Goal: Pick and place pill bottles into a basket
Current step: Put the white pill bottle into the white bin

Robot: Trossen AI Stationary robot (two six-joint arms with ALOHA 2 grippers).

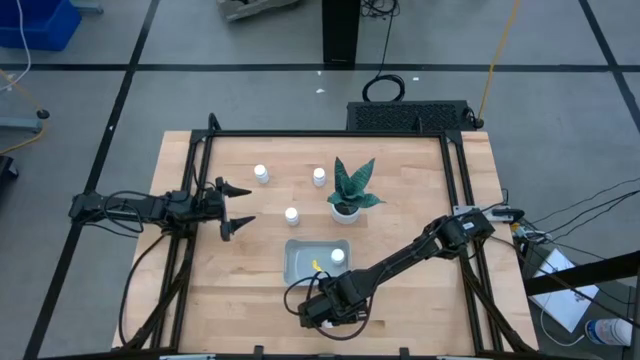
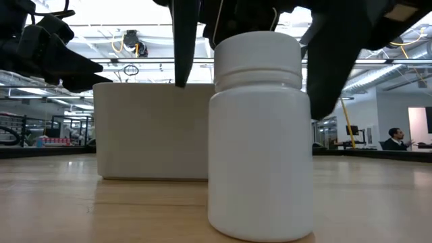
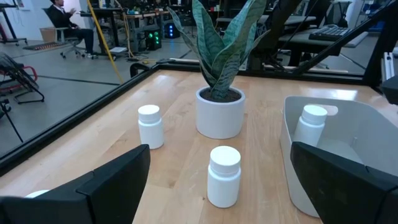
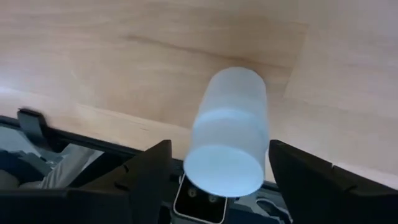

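One white pill bottle (image 2: 260, 135) stands on its base near the table's front edge. My right gripper (image 1: 318, 312) is open above it, with one finger on each side of the bottle (image 4: 230, 137), pointing down. The grey-blue basket (image 1: 300, 262) lies just beyond, with one bottle (image 1: 338, 257) upright inside it. Three more bottles stand on the table (image 1: 261, 173) (image 1: 319, 176) (image 1: 292, 214). My left gripper (image 1: 245, 207) is open and empty over the table's left part, facing the bottles.
A potted plant in a white pot (image 1: 347, 195) stands right of the loose bottles, behind the basket. Black frame rails (image 1: 200, 180) run along the table's left and right sides. A seated person (image 2: 395, 138) shows in the room beyond.
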